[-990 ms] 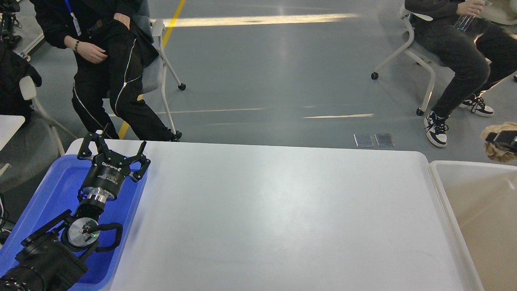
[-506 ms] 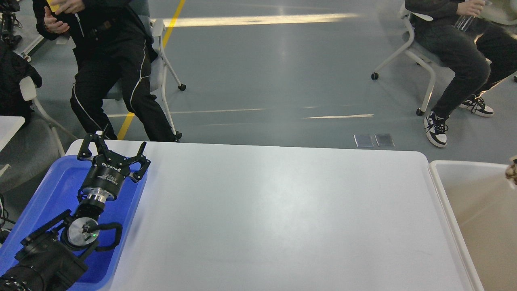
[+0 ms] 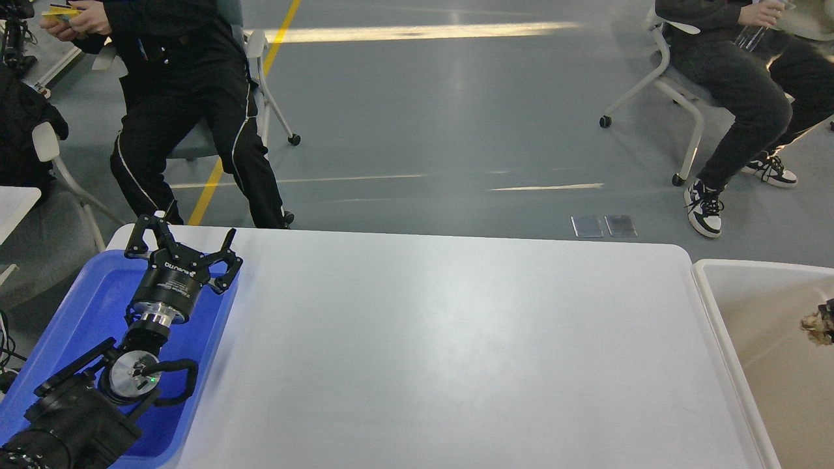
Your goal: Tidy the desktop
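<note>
The desktop (image 3: 456,339) is a wide white tabletop with nothing lying on its visible surface. My left gripper (image 3: 195,228) is open and empty, held above the far right corner of the blue tray (image 3: 91,299) at the table's left end. At the right edge of the view, a small beige fuzzy thing (image 3: 814,322) hangs over the whitish bin (image 3: 708,306). A dark sliver beside it looks like my right gripper (image 3: 829,309). Its fingers are cut off by the view's edge.
The bin with its beige inside stands against the table's right end. Beyond the far edge, a person in black (image 3: 189,111) sits on a chair at the left. Another seated person (image 3: 736,71) is at the right.
The beige fuzzy thing has moved from above the bin's far rim, out to the right edge, then down over the bin. The person at the left shifted. My left arm has not moved.
</note>
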Tool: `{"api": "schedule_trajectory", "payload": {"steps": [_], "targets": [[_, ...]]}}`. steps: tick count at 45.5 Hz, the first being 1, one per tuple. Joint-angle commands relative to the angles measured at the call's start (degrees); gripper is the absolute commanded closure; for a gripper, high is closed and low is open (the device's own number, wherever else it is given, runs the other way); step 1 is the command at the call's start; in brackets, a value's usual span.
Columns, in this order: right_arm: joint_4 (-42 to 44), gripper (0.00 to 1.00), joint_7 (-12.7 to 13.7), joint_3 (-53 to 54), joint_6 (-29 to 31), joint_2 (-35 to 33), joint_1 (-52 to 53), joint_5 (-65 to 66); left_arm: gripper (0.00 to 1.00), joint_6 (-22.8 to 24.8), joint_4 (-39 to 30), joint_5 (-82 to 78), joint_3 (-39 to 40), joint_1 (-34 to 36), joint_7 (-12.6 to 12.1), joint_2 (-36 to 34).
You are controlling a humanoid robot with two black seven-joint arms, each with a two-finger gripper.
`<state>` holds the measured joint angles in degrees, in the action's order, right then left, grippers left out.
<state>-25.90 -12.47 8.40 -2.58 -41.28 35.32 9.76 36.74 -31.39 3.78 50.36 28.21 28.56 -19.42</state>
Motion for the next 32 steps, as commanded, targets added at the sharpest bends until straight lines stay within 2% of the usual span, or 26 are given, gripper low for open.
{"api": "schedule_trajectory", "payload": {"steps": [1, 8, 20, 24, 25, 27, 29, 30, 32], "targets": [[13.32, 1.00, 0.08, 2.85, 1.88, 8.75, -2.54, -0.71, 0.00, 0.00, 0.01, 0.00, 0.00, 0.00, 0.00, 0.00], [20.36, 1.00, 0.08, 3.02, 5.05, 12.53, -2.63, -1.06, 0.00, 0.00, 0.01, 0.00, 0.00, 0.00, 0.00, 0.00], [20.63, 0.99, 0.52, 3.46, 4.43, 12.80, -2.45, -1.15, 0.00, 0.00, 0.01, 0.00, 0.00, 0.00, 0.00, 0.00], [20.72, 0.80, 0.61, 3.37, 4.34, 13.24, -2.54, -1.42, 0.00, 0.00, 0.01, 0.00, 0.00, 0.00, 0.00, 0.00], [20.72, 0.71, 0.52, 3.37, 4.34, 13.24, -2.63, -1.42, 0.00, 0.00, 0.01, 0.00, 0.00, 0.00, 0.00, 0.00], [20.81, 0.44, 0.61, 3.37, 4.26, 13.15, -2.54, -1.42, 0.00, 0.00, -0.08, 0.00, 0.00, 0.00, 0.00, 0.00], [20.89, 0.06, 0.61, 3.37, 4.08, 13.15, -2.45, -1.50, 0.00, 0.00, -0.08, 0.00, 0.00, 0.00, 0.00, 0.00], [20.98, 0.00, 0.61, 3.37, 3.90, 13.06, -2.37, -1.59, 0.00, 0.00, 0.01, 0.00, 0.00, 0.00, 0.00, 0.00], [21.16, 0.00, 0.61, 3.37, 3.90, 13.06, -2.28, -1.59, 0.00, 0.00, 0.01, 0.00, 0.00, 0.00, 0.00, 0.00]]}}
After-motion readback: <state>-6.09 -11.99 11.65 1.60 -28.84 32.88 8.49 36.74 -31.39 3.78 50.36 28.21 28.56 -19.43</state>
